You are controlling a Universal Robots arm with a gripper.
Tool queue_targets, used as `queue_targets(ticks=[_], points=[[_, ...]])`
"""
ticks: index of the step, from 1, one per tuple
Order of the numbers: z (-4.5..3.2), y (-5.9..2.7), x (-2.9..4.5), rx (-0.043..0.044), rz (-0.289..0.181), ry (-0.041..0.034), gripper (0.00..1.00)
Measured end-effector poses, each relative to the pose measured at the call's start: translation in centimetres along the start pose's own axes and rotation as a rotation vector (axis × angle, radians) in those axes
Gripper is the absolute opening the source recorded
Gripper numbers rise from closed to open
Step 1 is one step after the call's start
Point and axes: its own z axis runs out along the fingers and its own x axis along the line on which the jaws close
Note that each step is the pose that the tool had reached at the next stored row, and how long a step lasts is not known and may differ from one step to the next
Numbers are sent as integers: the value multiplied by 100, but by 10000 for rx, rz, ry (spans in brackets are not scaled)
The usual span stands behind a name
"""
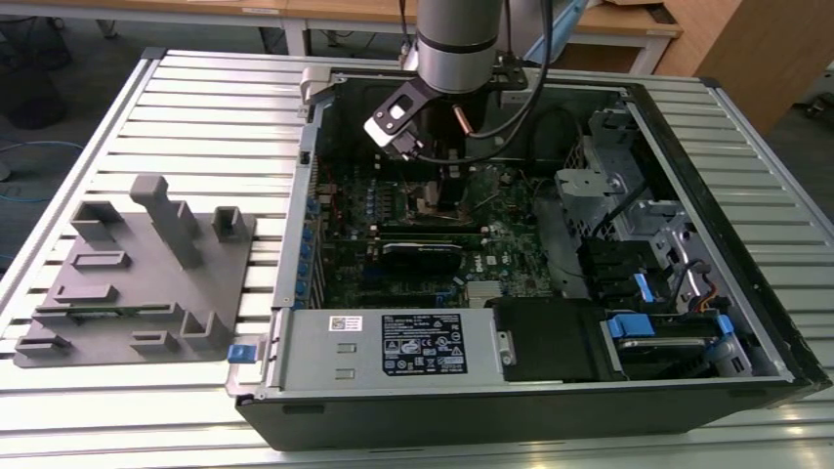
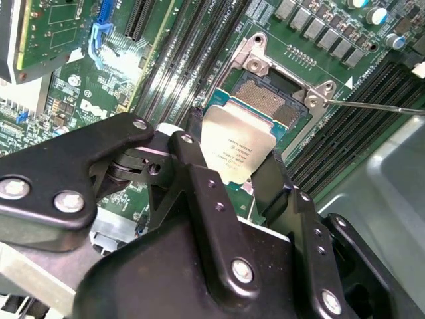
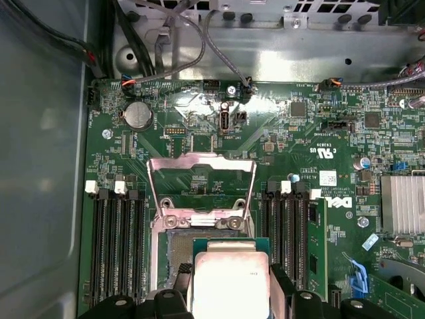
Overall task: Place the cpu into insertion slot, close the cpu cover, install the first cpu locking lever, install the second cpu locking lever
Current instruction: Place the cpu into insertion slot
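Motherboard (image 2: 70, 90) below; gripper (image 2: 229, 159) holds cpu (image 2: 234, 141), hiding part of insertion slot (image 2: 272, 100).

cpu (image 2: 236, 149): fine print, illegible | power-supply sticker (image 1: 424, 344): small print, illegible | green circuit board (image 3: 312, 136): white logo (image 3: 340, 203), codes

Shiny metal parts
The cpu (image 2: 234, 149) has a smooth silvery metal top, the cpu cover (image 3: 201, 159) is shiny bare metal, the green board (image 3: 305, 119) looks glossy.

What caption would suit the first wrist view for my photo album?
The pincer holds the cpu close above the uncovered insertion slot, with the cpu cover standing open.
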Motion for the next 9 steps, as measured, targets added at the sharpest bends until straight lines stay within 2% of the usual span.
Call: queue_targets(ticks=[3, 9], points=[[10, -1, 26, 1, -2, -1, 54], [122, -9, 40, 1, 3, -4, 54]])
